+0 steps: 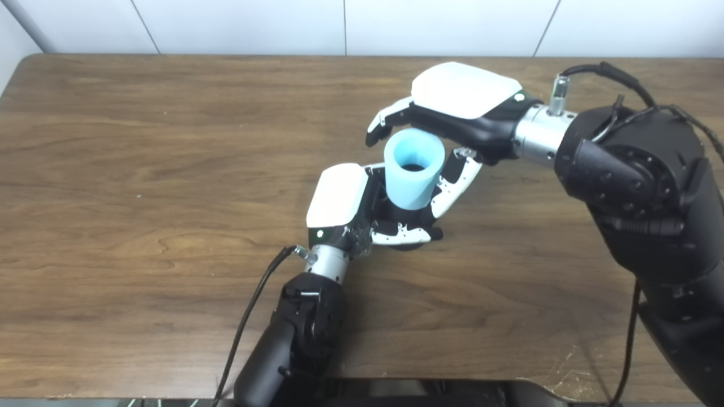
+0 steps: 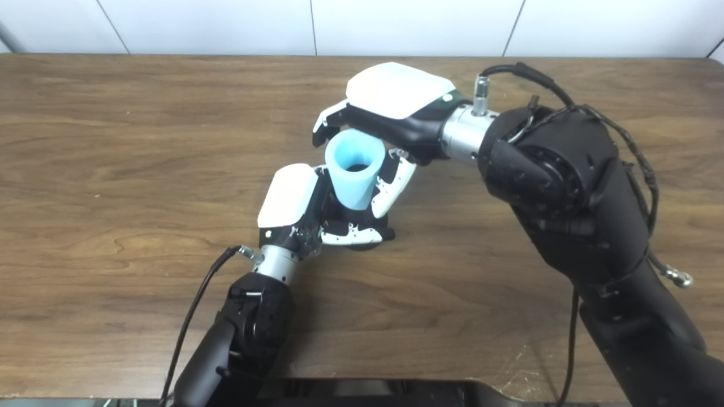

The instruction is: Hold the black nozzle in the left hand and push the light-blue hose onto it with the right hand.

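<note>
Light-blue hose (image 1: 413,174) is upright above the counter (image 1: 141,186), our right hand (image 1: 447,121) grasping it, seated over the black nozzle (image 2: 357,216) clenched in our left hand (image 1: 362,212); final push looks left.

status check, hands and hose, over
Left hand shut on black nozzle, mostly hidden. Right hand shut on light-blue hose, upright, lower end at the nozzle. Nothing else in the way on the table.
</note>
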### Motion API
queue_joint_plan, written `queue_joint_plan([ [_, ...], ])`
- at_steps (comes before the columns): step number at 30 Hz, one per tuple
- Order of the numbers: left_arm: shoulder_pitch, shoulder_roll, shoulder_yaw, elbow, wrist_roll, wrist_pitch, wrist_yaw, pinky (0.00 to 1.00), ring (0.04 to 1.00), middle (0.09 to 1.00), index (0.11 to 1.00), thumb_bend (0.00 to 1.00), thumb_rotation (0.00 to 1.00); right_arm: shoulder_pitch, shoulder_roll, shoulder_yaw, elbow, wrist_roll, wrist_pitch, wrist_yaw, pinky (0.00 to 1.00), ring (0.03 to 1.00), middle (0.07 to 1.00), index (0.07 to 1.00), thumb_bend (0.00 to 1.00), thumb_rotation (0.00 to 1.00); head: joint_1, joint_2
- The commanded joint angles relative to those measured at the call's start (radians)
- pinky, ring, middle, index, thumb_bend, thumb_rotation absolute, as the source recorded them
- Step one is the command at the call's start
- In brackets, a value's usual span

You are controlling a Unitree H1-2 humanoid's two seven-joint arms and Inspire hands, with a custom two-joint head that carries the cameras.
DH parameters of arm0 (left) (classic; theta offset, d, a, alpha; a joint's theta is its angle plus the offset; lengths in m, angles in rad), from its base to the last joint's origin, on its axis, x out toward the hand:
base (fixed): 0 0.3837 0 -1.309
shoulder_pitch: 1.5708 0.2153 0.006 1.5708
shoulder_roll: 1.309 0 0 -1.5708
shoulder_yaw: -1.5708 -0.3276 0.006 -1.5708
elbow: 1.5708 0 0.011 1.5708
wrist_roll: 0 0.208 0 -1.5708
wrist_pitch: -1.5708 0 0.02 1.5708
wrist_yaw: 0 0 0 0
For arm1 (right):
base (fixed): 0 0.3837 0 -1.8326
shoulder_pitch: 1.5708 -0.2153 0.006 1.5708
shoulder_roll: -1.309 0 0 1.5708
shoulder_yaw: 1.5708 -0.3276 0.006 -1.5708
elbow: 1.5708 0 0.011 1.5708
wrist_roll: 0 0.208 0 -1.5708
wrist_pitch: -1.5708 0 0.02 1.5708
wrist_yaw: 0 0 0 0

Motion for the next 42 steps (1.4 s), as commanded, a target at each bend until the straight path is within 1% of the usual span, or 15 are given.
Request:
queue_joint_plan([
  [1, 0.023, 0.000, -0.007, 0.040, -0.008, 0.041, -0.067, 0.51, 0.549, 0.538, 0.467, 0.52, 0.00, -0.044, -0.007, -0.011, -0.035, 0.015, 0.011, 0.005, 0.55, 0.671, 0.734, 0.726, 1.00, 0.23, 0.001, 0.001],
  [4, 0.022, 0.002, -0.007, 0.041, -0.008, 0.038, -0.065, 0.49, 0.532, 0.523, 0.476, 0.52, 0.00, -0.038, -0.007, -0.008, -0.031, 0.017, 0.007, -0.005, 0.56, 0.666, 0.727, 0.707, 1.00, 0.23, 0.001, 0.001],
  [5, 0.022, 0.002, -0.008, 0.042, -0.005, 0.037, -0.064, 0.48, 0.523, 0.515, 0.479, 0.52, 0.00, -0.034, -0.006, -0.011, -0.029, 0.021, 0.005, -0.012, 0.54, 0.649, 0.718, 0.708, 1.00, 0.22, 0.002, 0.001],
  [9, 0.022, 0.001, -0.007, 0.041, -0.006, 0.043, -0.069, 0.48, 0.533, 0.526, 0.475, 0.52, 0.00, -0.020, -0.008, -0.020, -0.019, 0.035, -0.009, -0.038, 0.52, 0.631, 0.705, 0.716, 1.00, 0.24, 0.002, 0.001],
  [16, 0.021, 0.002, -0.008, 0.039, -0.004, 0.043, -0.072, 0.49, 0.535, 0.520, 0.478, 0.52, 0.00, 0.005, -0.018, -0.056, -0.025, 0.066, -0.039, -0.107, 0.55, 0.635, 0.697, 0.730, 0.99, 0.28, 0.004, -0.001],
  [17, 0.021, 0.003, -0.008, 0.039, -0.004, 0.043, -0.071, 0.48, 0.524, 0.503, 0.482, 0.52, 0.00, 0.014, -0.019, -0.067, -0.026, 0.076, -0.051, -0.128, 0.55, 0.638, 0.696, 0.733, 0.98, 0.28, 0.004, -0.001],
  [19, 0.020, 0.004, -0.006, 0.040, -0.005, 0.042, -0.071, 0.46, 0.510, 0.481, 0.486, 0.52, 0.00, 0.034, -0.025, -0.087, -0.035, 0.084, -0.073, -0.166, 0.61, 0.684, 0.724, 0.743, 0.94, 0.30, 0.004, -0.004],
  [22, 0.021, 0.007, -0.005, 0.037, -0.004, 0.043, -0.074, 0.47, 0.516, 0.492, 0.485, 0.52, 0.00, 0.067, -0.029, -0.111, -0.049, 0.083, -0.098, -0.212, 0.68, 0.763, 0.786, 0.789, 0.86, 0.38, 0.005, -0.006],
  [24, 0.022, 0.008, -0.003, 0.036, -0.004, 0.045, -0.077, 0.46, 0.508, 0.480, 0.487, 0.52, 0.00, 0.091, -0.032, -0.124, -0.054, 0.083, -0.124, -0.245, 0.74, 0.828, 0.837, 0.830, 0.80, 0.46, 0.005, -0.006],
  [26, 0.023, 0.009, -0.001, 0.036, -0.005, 0.046, -0.080, 0.45, 0.499, 0.466, 0.488, 0.52, 0.00, 0.116, -0.031, -0.138, -0.055, 0.092, -0.148, -0.279, 0.76, 0.854, 0.864, 0.850, 0.75, 0.50, 0.006, -0.009],
  [28, 0.024, 0.011, -0.001, 0.035, -0.004, 0.046, -0.085, 0.45, 0.501, 0.467, 0.488, 0.52, 0.00, 0.133, -0.029, -0.147, -0.057, 0.101, -0.162, -0.296, 0.77, 0.862, 0.877, 0.856, 0.71, 0.53, 0.006, -0.011],
  [31, 0.025, 0.013, 0.000, 0.036, -0.003, 0.044, -0.088, 0.46, 0.503, 0.472, 0.488, 0.52, 0.00, 0.160, -0.030, -0.157, -0.066, 0.114, -0.176, -0.316, 0.76, 0.843, 0.846, 0.845, 0.68, 0.55, 0.005, -0.012],
  [33, 0.026, 0.013, 0.000, 0.036, -0.004, 0.042, -0.088, 0.48, 0.516, 0.495, 0.484, 0.52, 0.00, 0.178, -0.035, -0.161, -0.075, 0.118, -0.189, -0.325, 0.76, 0.836, 0.836, 0.843, 0.66, 0.59, 0.005, -0.012],
  [40, 0.031, 0.017, 0.000, 0.035, -0.011, 0.038, -0.092, 0.47, 0.520, 0.504, 0.483, 0.52, 0.00, 0.238, -0.054, -0.168, -0.119, 0.096, -0.253, -0.345, 0.75, 0.840, 0.858, 0.835, 0.63, 0.64, 0.005, -0.022],
  [42, 0.033, 0.017, 0.003, 0.035, -0.017, 0.038, -0.090, 0.47, 0.518, 0.503, 0.483, 0.52, 0.00, 0.261, -0.061, -0.170, -0.133, 0.087, -0.285, -0.359, 0.79, 0.855, 0.873, 0.833, 0.63, 0.66, 0.004, -0.022],
])
